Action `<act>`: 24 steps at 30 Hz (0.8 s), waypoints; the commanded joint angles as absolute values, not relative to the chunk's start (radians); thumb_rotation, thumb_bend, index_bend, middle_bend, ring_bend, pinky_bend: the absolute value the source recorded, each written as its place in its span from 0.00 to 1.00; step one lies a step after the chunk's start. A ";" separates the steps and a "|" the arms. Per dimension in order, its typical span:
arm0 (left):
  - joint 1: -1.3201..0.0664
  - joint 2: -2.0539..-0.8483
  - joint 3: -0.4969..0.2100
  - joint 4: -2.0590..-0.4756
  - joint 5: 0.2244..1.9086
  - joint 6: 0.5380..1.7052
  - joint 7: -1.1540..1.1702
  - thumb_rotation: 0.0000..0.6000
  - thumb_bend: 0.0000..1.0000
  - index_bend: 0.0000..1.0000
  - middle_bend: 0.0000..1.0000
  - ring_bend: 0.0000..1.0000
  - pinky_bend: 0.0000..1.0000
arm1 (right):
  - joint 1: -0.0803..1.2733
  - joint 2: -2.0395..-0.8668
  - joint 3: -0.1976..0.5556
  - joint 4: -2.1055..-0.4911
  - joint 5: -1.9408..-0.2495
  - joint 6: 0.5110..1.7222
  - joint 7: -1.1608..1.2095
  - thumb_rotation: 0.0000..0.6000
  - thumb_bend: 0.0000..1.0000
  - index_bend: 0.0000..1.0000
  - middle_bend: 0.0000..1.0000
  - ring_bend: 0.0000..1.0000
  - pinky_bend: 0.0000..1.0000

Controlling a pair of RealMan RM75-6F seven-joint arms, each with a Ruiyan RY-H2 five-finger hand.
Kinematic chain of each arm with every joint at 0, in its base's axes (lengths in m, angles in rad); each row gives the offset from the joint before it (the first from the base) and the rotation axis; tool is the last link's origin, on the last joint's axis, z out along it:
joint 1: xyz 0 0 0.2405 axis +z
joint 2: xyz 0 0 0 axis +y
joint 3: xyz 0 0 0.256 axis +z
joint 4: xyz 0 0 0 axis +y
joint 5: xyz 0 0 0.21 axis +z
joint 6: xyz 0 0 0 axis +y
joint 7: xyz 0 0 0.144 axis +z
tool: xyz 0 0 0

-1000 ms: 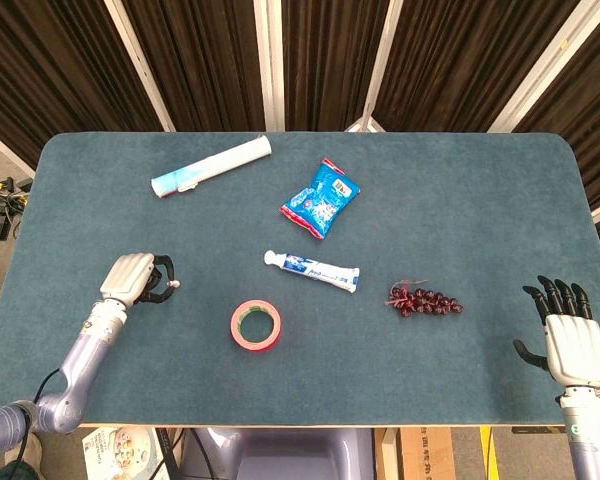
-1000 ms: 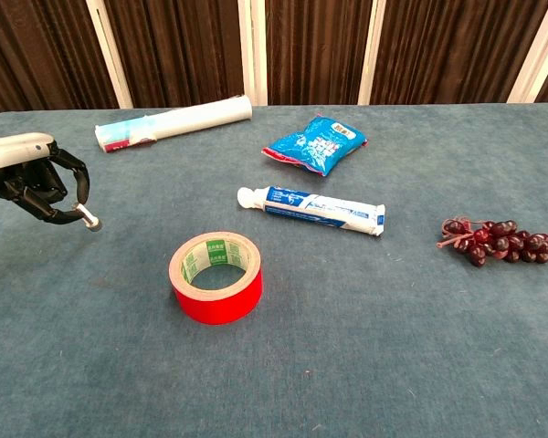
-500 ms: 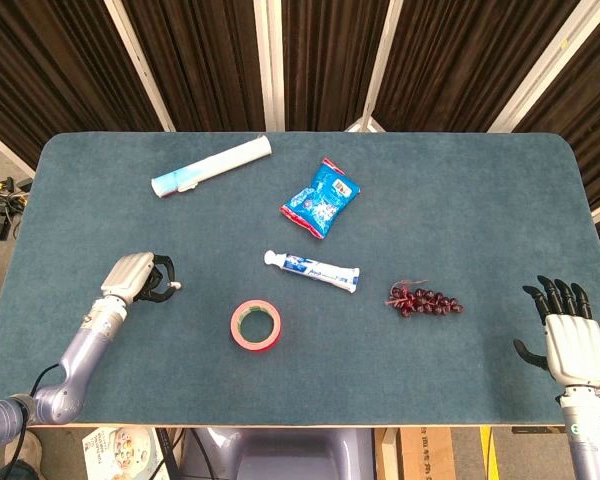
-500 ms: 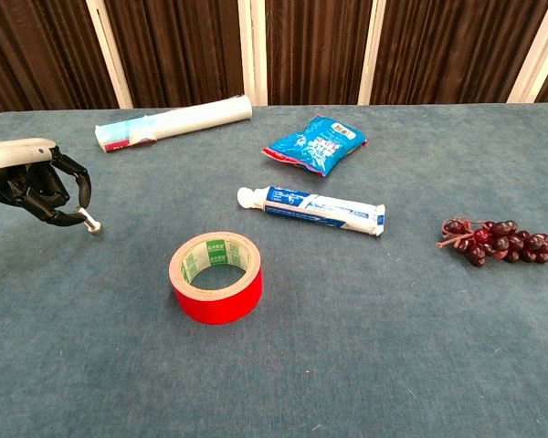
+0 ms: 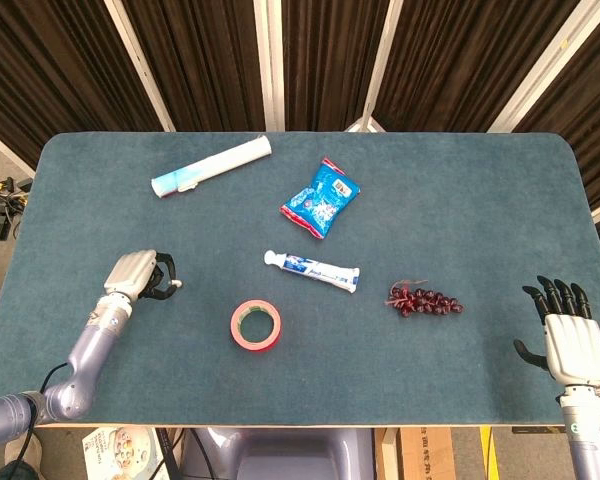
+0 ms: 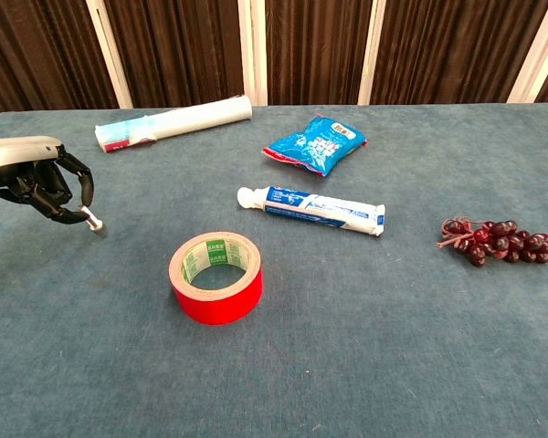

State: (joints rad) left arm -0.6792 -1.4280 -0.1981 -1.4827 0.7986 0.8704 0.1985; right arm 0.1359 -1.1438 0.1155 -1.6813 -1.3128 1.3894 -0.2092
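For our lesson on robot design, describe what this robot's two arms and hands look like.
The left hand has a silver-grey back and black fingers on a smooth lavender-grey forearm with a thin black cable near its base. The right hand has a white back, black fingers and a grey wrist.

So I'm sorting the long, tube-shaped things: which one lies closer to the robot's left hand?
The long white cylinder at the far edge. The white and blue toothpaste tube lies mid-table, beside the red tape roll, further from the left hand.

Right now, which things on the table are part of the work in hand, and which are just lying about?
In hand:
- left hand, fingers curled in, holding a small white and silver object

Lying about:
- red tape roll
- toothpaste tube
- blue snack bag
- white tube
- grapes
- right hand, fingers spread
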 commanded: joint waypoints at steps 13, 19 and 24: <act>-0.706 -1.439 -0.202 -1.490 0.722 0.865 0.235 1.00 0.44 0.53 0.93 0.88 1.00 | 0.138 -1.146 0.114 -1.680 -1.309 1.384 -0.212 1.00 0.21 0.20 0.12 0.07 0.00; -0.713 -1.444 -0.203 -1.490 0.709 0.870 0.243 1.00 0.43 0.48 0.93 0.88 1.00 | 0.139 -1.146 0.114 -1.680 -1.309 1.383 -0.214 1.00 0.21 0.20 0.12 0.07 0.00; -0.713 -1.436 -0.200 -1.503 0.722 0.872 0.238 1.00 0.41 0.33 0.91 0.87 1.00 | 0.140 -1.148 0.114 -1.680 -1.308 1.384 -0.218 1.00 0.21 0.20 0.12 0.07 0.00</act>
